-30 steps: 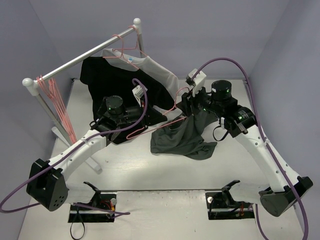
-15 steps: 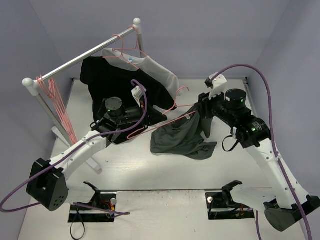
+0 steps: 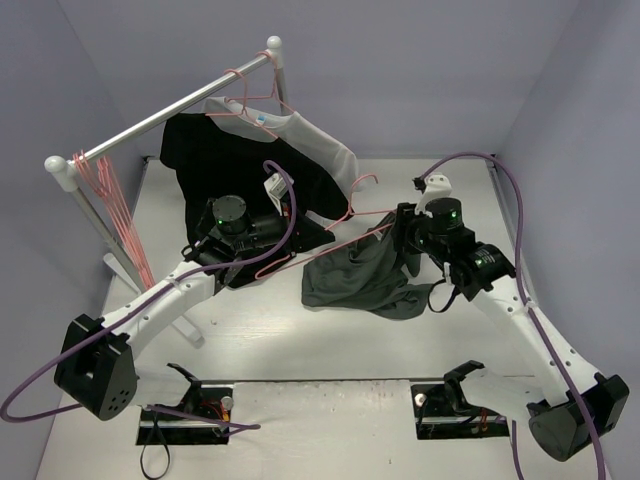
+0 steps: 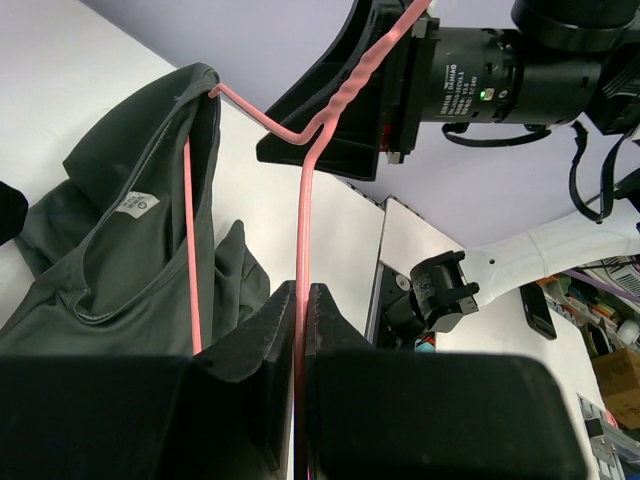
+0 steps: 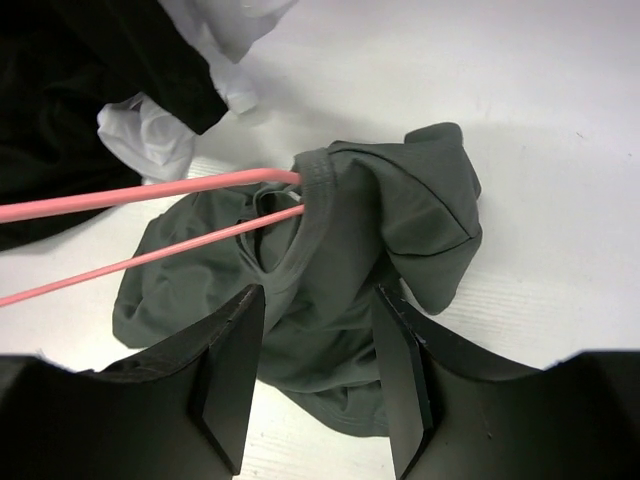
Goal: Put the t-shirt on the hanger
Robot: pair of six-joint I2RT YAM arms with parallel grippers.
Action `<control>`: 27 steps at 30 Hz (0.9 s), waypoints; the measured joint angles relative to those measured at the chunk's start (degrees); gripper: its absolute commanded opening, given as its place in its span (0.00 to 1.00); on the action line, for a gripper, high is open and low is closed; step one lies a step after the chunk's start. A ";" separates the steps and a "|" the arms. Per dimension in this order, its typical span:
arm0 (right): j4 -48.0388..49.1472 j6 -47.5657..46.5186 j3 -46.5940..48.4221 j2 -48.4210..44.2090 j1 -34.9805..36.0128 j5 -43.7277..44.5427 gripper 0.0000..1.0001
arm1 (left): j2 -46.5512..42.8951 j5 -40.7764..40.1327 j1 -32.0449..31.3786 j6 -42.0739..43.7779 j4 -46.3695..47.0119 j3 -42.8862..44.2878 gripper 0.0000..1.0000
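The dark grey-green t-shirt lies crumpled on the table, its collar hooked over one end of the pink hanger. My left gripper is shut on the hanger's wire and holds it slanted above the table. The white neck label shows inside the collar. My right gripper hovers open just above the shirt's body, with cloth below the gap and nothing pinched. In the top view the right gripper sits at the shirt's right upper edge.
A clothes rail crosses the back left, carrying a black shirt and a pale grey-white shirt on a pink hanger. Several spare pink hangers hang at the rail's left end. Bare table lies in front of the t-shirt.
My right arm swung out to the right, then came back lower over the shirt. The shirt's top edge shifted slightly right along the hanger. The left arm stayed still.
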 measured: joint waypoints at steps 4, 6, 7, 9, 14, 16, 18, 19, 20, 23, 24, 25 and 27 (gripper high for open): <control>2.36 1.85 -1.28 0.07 0.00 2.14 0.41 | 0.02 -0.02 -0.07 -0.05 0.00 0.00 0.00; 3.47 2.55 -1.51 0.23 0.00 2.64 0.41 | 0.03 -0.02 -0.12 -0.09 0.02 0.00 0.00; 4.07 2.85 -1.58 0.36 0.00 2.85 0.41 | 0.05 -0.02 -0.25 -0.12 0.02 0.00 0.00; 5.33 3.18 -1.61 0.68 0.00 3.13 0.40 | 0.10 -0.02 -0.39 -0.20 0.02 0.00 0.00; 7.81 3.40 -1.62 2.37 0.00 3.59 0.40 | 0.34 -0.17 -0.44 -0.30 0.04 0.00 0.00; 8.55 3.41 -1.62 3.36 0.00 3.79 0.39 | 0.44 -0.24 -0.44 -0.45 0.04 0.00 0.00; 8.95 3.41 -1.62 4.26 0.00 4.11 0.38 | 0.48 -0.26 -0.44 -0.57 0.05 0.00 0.00; 9.04 3.41 -1.62 4.59 0.00 4.24 0.37 | 0.48 -0.26 -0.44 -0.66 0.07 0.00 0.00; 9.08 3.41 -1.62 4.90 0.00 4.41 0.36 | 0.48 -0.28 -0.44 -0.73 0.07 0.00 0.00; 9.35 3.33 -1.62 5.33 0.00 5.15 0.34 | 0.50 -0.31 -0.44 -0.99 0.09 0.00 0.00; 9.50 3.22 -1.62 5.40 0.00 5.54 0.32 | 0.50 -0.31 -0.44 -1.06 0.09 0.00 0.00; 9.67 3.15 -1.62 5.46 0.00 5.80 0.30 | 0.50 -0.28 -0.44 -1.10 0.09 0.00 0.00; 10.00 2.78 -1.62 5.57 0.00 6.33 0.26 | 0.55 -0.28 -0.44 -1.14 0.13 0.00 0.00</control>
